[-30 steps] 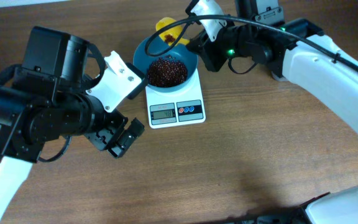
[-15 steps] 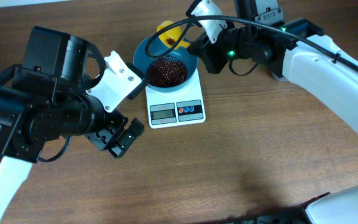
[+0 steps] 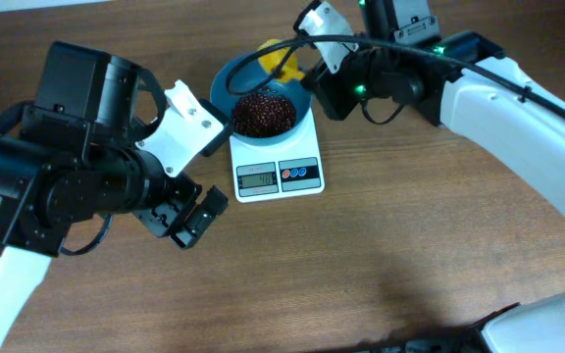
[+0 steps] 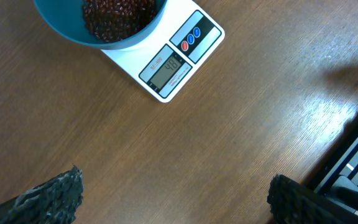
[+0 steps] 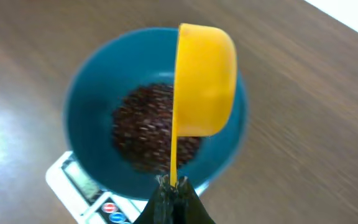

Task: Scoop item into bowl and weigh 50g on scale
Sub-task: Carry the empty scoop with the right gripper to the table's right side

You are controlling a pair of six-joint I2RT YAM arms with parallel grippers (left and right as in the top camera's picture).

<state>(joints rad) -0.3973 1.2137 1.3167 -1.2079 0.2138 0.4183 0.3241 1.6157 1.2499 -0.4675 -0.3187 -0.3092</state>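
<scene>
The wooden table fills the scene. The bulky black left arm lies over its left side, and its left gripper hangs above bare wood just near and left of the scale, touching nothing; the wrist view shows its two fingers set wide apart. The white right arm reaches in from the right toward the far centre, where the right gripper has its jaws clamped together on the thin handle of a yellow scoop. The white scale sits at the far centre of the table, front edge facing near. The teal-blue bowl stands on its platform and overhangs it to the far side. The scoop is held above the far right part of the bowl, turned on its side so that its cup stands edge-up. The beans form a dark red-brown heap in the middle of the bowl. On the scale's front, the grey display seems to read 48, with the red and blue buttons just to its right.
</scene>
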